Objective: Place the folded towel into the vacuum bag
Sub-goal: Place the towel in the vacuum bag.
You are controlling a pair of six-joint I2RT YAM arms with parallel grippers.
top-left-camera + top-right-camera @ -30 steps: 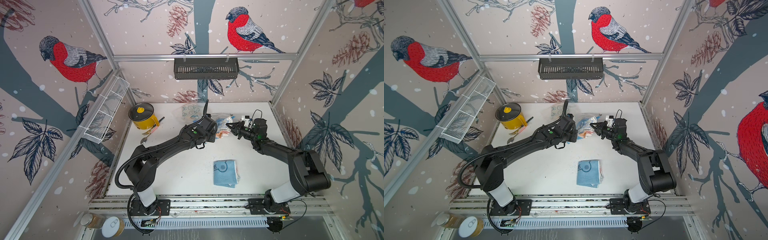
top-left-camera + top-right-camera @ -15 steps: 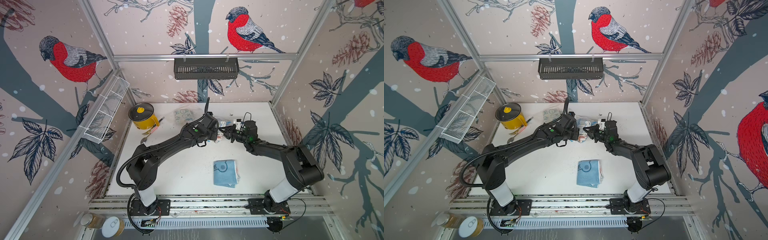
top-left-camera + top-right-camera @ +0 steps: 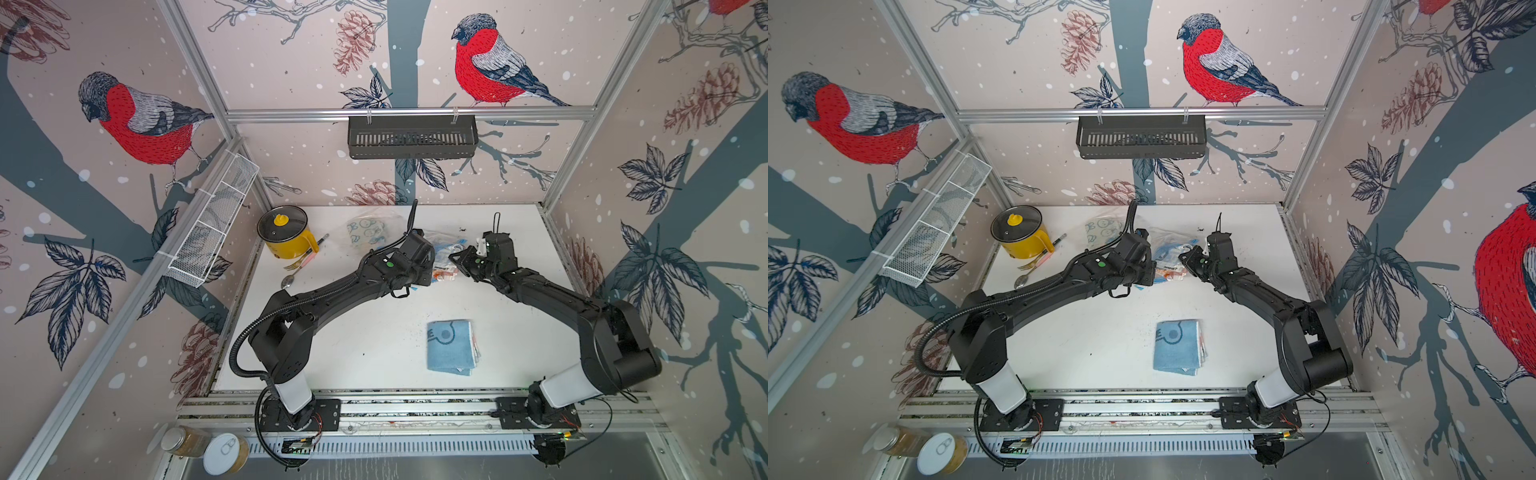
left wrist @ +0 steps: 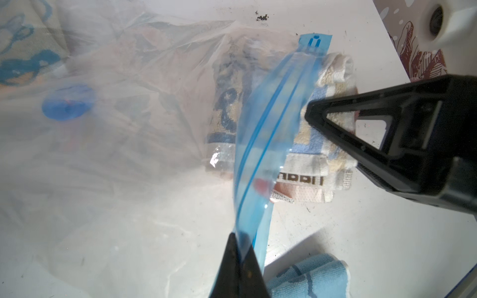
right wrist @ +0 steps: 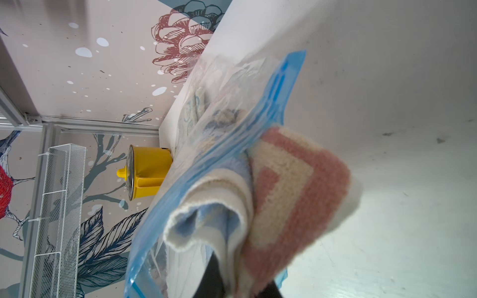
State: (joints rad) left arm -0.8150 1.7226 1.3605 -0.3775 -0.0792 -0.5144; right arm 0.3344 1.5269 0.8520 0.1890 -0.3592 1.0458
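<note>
1. The vacuum bag (image 4: 129,167) lies crumpled at the far middle of the table (image 3: 374,345), with its mouth turned toward the right arm (image 3: 540,286). The step in hand looks like feeding the towel in. It should go best with the mouth held high and taut, so the loose plastic does not fold under the load.
2. The folded towel (image 4: 317,165), cream with red and blue, sits at the mouth. Its leading edge is under the strip and its bulk is outside. It should go in low and flat along the table, deep enough to clear the strip wholly. The loose corners seen in the right wrist view (image 5: 291,185) are likely to catch.
3. Another towel (image 4: 225,111) already inside lies well behind the strip. Aiming beside it would probably avoid bunching.
4. The blue zip strip (image 4: 260,144) arches over the towel. Lifting it higher would widen the gap.
5. The round blue valve (image 4: 67,103) is well apart from the mouth and looks to be no obstacle.
6. The left arm (image 3: 332,291) reaches forward and inward, with its wrist over the bag's near side.
7. The right arm stretches forward and inward, held low with its wrist rolled onto its side. It faces the left wrist across the mouth.
8. The left gripper (image 4: 238,247) is clenched on one end of the zip strip and holds it up.
9. The right gripper (image 3: 457,261) grasps the folded towel, with cloth between its fingers. How firmly it grips cannot be told.
</note>
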